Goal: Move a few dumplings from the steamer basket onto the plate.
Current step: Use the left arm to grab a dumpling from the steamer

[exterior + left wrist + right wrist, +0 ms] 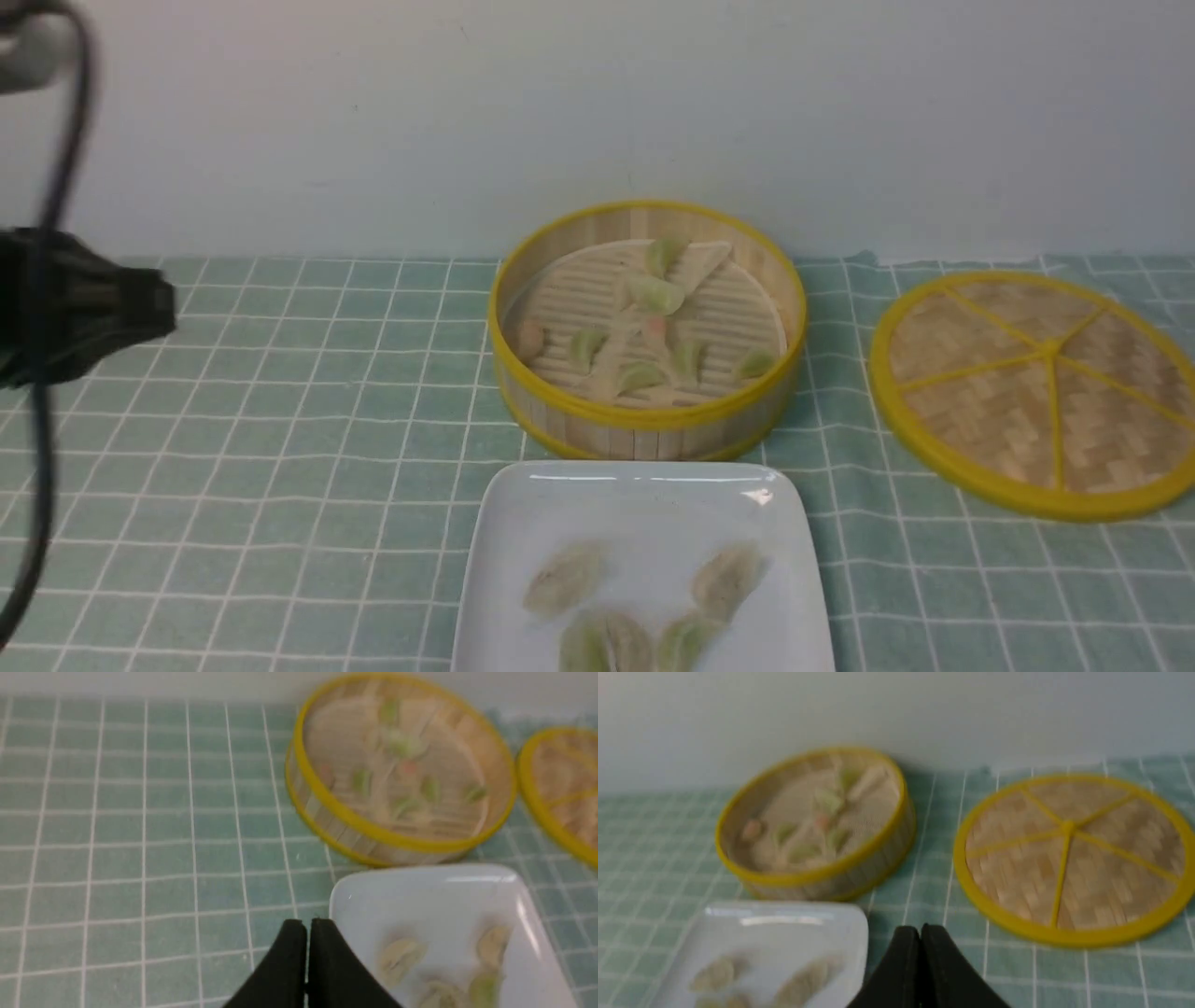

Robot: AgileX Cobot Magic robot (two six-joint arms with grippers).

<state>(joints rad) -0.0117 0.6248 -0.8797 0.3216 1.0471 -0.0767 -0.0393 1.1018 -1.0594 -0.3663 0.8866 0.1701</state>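
Note:
The steamer basket (644, 437) stands at the middle back of the table and holds several small green, whitish and pinkish dumplings (656, 294) on its ribbed liner. The white square plate (644, 509) lies just in front of it with several dumplings (565, 579) on its near half. My left gripper (307, 923) is shut and empty, high above the table, well to the left of the plate. My right gripper (920, 929) is shut and empty, high above the table, out of the front view. The basket also shows in the left wrist view (373, 835) and the right wrist view (840, 877).
The flat woven lid (1041, 387) with yellow rim and spokes lies on the green checked cloth (280, 420) to the right of the basket. A dark part of my left arm (84, 308) and its cable hang at the left edge. A pale wall stands behind.

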